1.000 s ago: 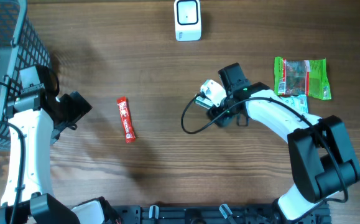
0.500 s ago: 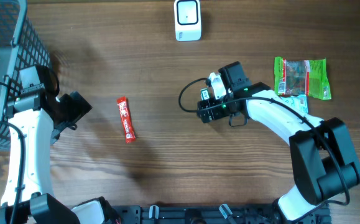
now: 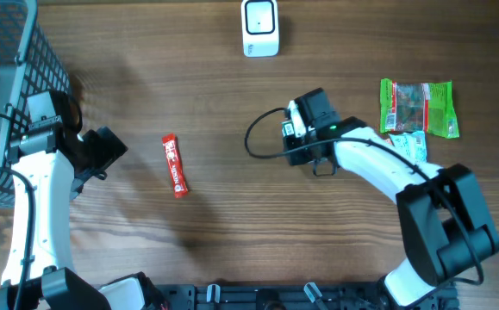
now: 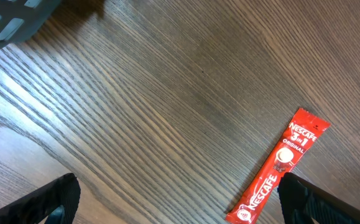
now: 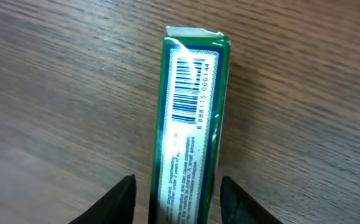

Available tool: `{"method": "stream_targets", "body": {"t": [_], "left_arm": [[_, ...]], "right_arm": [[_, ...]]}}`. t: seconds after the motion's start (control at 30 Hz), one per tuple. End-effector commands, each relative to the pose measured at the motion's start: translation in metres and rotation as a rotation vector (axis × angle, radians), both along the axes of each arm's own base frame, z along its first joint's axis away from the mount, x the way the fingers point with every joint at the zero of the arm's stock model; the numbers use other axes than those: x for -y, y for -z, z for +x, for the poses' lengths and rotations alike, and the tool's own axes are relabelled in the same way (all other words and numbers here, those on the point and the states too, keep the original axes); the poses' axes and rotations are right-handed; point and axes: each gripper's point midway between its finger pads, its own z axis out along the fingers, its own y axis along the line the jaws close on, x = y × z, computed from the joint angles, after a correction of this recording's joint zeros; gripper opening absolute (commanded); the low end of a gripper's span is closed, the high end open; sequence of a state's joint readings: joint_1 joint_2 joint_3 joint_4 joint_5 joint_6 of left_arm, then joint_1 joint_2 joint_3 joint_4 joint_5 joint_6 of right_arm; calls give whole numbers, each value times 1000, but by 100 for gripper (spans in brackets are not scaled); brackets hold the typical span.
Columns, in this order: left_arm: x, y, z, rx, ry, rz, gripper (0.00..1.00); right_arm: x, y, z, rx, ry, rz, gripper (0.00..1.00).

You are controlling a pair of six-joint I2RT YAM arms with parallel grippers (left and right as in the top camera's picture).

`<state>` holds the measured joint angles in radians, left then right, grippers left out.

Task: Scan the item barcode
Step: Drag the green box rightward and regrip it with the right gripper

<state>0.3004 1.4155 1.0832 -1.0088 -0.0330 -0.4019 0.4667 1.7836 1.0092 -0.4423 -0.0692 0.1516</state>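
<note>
Green and glossy, a slim box (image 5: 192,124) lies lengthwise between the two fingers (image 5: 122,199) of the right claw (image 5: 178,186). Its barcode (image 5: 189,93) faces the wrist camera, and its far end reaches well beyond the fingertips. The claw stands partly open around the box's near end. One finger looks to be against a long side and a dark sliver shows by the other, so whether the box is truly gripped cannot be told. The box appears light and stiff, a carton whose thin walls would likely dent under a hard squeeze and whose slick wrap could slide. The long narrow sides near the near end look the best hold, leaving the printed bars uncovered. To the left, the left claw (image 4: 180,205) hangs wide open and empty above the wooden surface (image 4: 136,93), with a red coffee sachet (image 4: 279,165) lying just ahead of it. Farther off, a green snack packet (image 3: 415,107) rests to the right and a basket (image 3: 8,52) fills the left corner. The white scanner (image 3: 259,27) sits at the far edge, well apart from the box.
</note>
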Motion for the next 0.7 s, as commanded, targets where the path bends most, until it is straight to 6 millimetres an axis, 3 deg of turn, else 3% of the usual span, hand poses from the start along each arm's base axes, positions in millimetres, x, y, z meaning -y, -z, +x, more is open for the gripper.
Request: {"method": "stream_targets", "body": {"t": [0.0, 0.13, 0.27, 0.3, 0.37, 0.53, 0.67], "left_arm": [[-3, -2, -2, 6, -18, 10, 100], [-3, -2, -2, 6, -18, 10, 100], [-3, -2, -2, 6, -18, 10, 100], [-3, -2, -2, 6, -18, 10, 100], [-3, -2, -2, 6, -18, 10, 100], [-3, -2, -2, 6, -18, 10, 100], [-3, -2, -2, 6, -18, 10, 100]], "right_arm": [[6, -11, 10, 103, 20, -123, 41], [5, -11, 9, 108, 16, -131, 31], [5, -11, 10, 109, 15, -131, 31], [5, -11, 10, 111, 14, -130, 37], [5, -11, 10, 110, 13, -130, 38], [11, -9, 10, 116, 23, -159, 20], [12, -8, 10, 85, 27, -104, 19]]}}
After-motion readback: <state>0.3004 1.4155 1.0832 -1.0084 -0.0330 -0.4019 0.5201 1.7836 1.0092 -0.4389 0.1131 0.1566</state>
